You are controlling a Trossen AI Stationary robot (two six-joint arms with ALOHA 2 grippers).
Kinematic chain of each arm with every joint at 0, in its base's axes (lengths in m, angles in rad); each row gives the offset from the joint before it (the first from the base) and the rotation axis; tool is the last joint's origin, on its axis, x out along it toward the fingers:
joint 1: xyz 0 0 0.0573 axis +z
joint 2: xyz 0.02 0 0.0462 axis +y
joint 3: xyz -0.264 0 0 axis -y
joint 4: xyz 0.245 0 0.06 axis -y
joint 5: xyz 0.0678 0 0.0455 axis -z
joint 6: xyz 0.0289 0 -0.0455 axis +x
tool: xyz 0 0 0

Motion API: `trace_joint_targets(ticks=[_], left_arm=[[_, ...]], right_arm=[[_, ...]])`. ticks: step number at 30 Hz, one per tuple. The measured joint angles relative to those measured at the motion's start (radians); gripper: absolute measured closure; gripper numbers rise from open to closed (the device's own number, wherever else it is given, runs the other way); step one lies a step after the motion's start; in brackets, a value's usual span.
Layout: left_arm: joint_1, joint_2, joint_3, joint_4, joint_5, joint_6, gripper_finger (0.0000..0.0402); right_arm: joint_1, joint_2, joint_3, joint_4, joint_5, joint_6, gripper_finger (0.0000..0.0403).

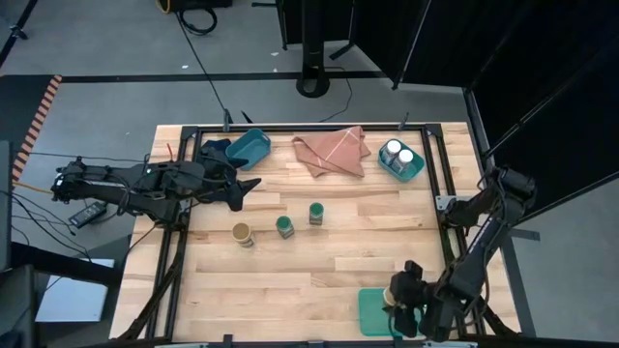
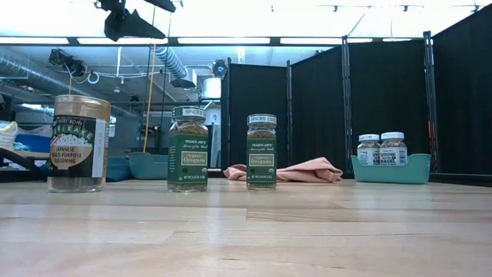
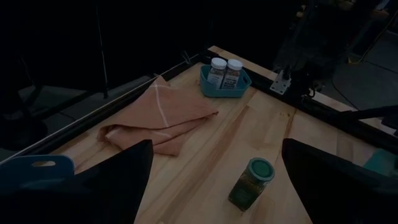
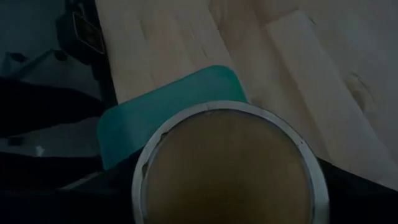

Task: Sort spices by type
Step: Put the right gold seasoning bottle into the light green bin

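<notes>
While the right gripper [image 1: 404, 307] hangs over the green tray [image 1: 372, 311] at the near right corner, a tan-topped jar [image 4: 227, 167] sits pinched between its fingers

Seen from that wrist the jar stands upright, long axis straight down toward the tray just beneath, so the coming move looks like a plain lowering. A second tan-topped jar [image 1: 242, 234] and two green-lidded jars [image 1: 284, 226] [image 1: 316, 213] stand in a loose row mid-tabletop [image 1: 319, 271], well apart from the right arm and nearer the left gripper [image 1: 242, 188], which waits with fingers spread wide beside the left teal bin [image 1: 250, 147]. Two white-lidded jars [image 1: 398, 154] already share the right teal bin [image 1: 418, 169] at the far edge, past a folded pink cloth [image 1: 332, 151]
</notes>
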Motion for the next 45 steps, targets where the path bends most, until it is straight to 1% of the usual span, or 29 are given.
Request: trace_joint_targets(ticks=[5, 11, 13, 20, 25, 27, 45], left_arm=[[0.0, 0.004, 0.0, 0.001, -0.001, 0.0, 0.0039], [0.0, 0.01, 0.0, 0.001, -0.009, 0.0, 0.0039], [0.0, 0.011, 0.0, -0.001, -0.01, 0.0, 0.0039], [0.0, 0.017, 0.0, 0.002, -0.01, 0.0, 0.0039], [0.0, 0.018, 0.0, 0.002, -0.013, 0.0, 0.0039], [0.0, 0.017, 0.0, 0.002, -0.014, 0.0, 0.0039], [0.0, 0.017, 0.0, 0.003, -0.014, -0.007, 0.0039]], right_arm=[[0.021, 0.039, 0.022, 0.009, 0.008, 0.023, 0.0121], [0.069, 0.061, 0.022, -0.036, 0.13, 0.153, 0.0121], [0.087, 0.062, 0.022, -0.067, 0.15, 0.207, 0.0121], [0.159, 0.062, 0.022, -0.127, 0.15, 0.366, 0.012], [0.181, 0.065, 0.022, -0.204, 0.15, 0.448, 0.012], [0.181, 0.072, 0.022, -0.223, 0.152, 0.456, 0.012], [0.179, 0.182, 0.022, -0.203, 0.211, 0.533, 0.0119]])
